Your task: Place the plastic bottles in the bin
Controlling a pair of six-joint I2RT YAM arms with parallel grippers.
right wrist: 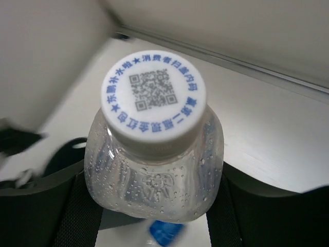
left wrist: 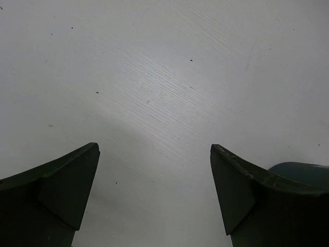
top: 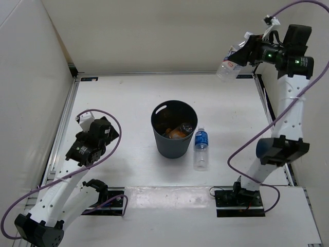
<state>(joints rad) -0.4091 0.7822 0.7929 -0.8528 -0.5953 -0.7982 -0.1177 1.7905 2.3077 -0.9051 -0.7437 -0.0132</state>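
Observation:
The dark round bin (top: 160,135) stands mid-table with the short orange bottle (top: 177,133) lying inside it. A clear bottle with a blue label (top: 201,147) lies on the table just right of the bin. My right gripper (top: 240,55) is raised high at the back right and is shut on a clear white-capped bottle (top: 229,65). In the right wrist view this bottle (right wrist: 154,175) fills the frame between the fingers, cap (right wrist: 153,96) toward the camera. My left gripper (top: 91,138) is open and empty at the left. Its fingers (left wrist: 61,190) hang over bare table.
White walls enclose the table at the left and back. A metal rail (top: 66,123) runs along the left edge and another (top: 264,98) along the right. The right arm's elbow (top: 280,149) hangs over the table's right side.

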